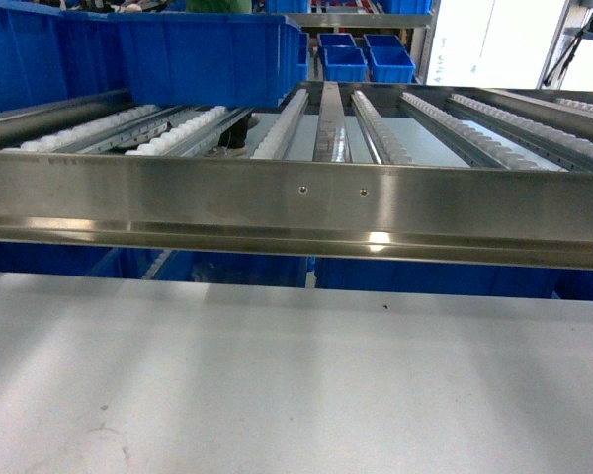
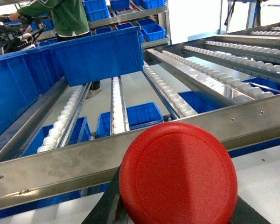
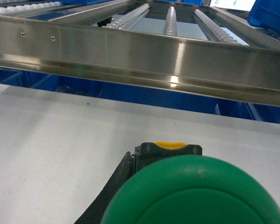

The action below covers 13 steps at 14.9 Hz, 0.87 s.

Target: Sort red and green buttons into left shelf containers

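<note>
A red button [image 2: 177, 175] with a big round cap fills the bottom of the left wrist view. My left gripper [image 2: 177, 212] is shut on it, with dark fingers [image 2: 107, 205] showing at either side. It hangs just before the steel front rail [image 2: 130, 154]. A green button [image 3: 196, 193] fills the bottom of the right wrist view, a dark body with a yellow part [image 3: 170, 145] behind its cap. My right gripper [image 3: 191, 210] is shut on it above the white table [image 3: 60, 154]. Blue containers [image 1: 208, 54] [image 2: 98, 56] sit on the left roller lanes. Neither gripper shows in the head view.
A wide steel rail [image 1: 296, 207] fronts the shelf of white roller tracks [image 1: 178, 133]. Smaller blue bins [image 2: 142, 114] sit on a lower level. A person in green [image 2: 67, 16] stands behind the shelf. The white table [image 1: 277, 375] lies in front.
</note>
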### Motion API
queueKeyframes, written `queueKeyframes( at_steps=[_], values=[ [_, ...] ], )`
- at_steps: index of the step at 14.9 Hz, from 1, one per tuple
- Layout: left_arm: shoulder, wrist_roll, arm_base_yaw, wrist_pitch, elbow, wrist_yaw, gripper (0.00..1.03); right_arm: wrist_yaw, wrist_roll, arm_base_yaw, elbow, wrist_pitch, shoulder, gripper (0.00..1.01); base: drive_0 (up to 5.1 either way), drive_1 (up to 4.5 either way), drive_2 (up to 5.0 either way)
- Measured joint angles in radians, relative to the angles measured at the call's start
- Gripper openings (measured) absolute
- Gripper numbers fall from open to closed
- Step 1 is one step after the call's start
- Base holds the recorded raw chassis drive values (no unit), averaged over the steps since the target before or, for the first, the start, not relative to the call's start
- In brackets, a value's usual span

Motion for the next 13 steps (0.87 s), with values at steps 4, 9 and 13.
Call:
queueKeyframes(
  at_steps=[4, 9, 13],
  values=[
    [0.000, 0.000, 0.000, 0.000, 0.000, 0.000, 0.24, 0.016, -0.002, -0.017, -0.003, 0.011, 0.030, 0.27, 0.0, 0.00, 0.0],
    [0.000, 0.000, 0.000, 0.000, 0.000, 0.000, 0.24, 0.013, -0.002, -0.037, -0.006, 0.020, 0.039, 0.27, 0.0, 0.00, 0.0],
    [0.000, 0.000, -0.004, 0.000, 0.000, 0.000, 0.24, 0.016, -0.002, -0.043, -0.006, 0.021, 0.039, 0.27, -2.5, 1.24, 1.2]
  ],
)
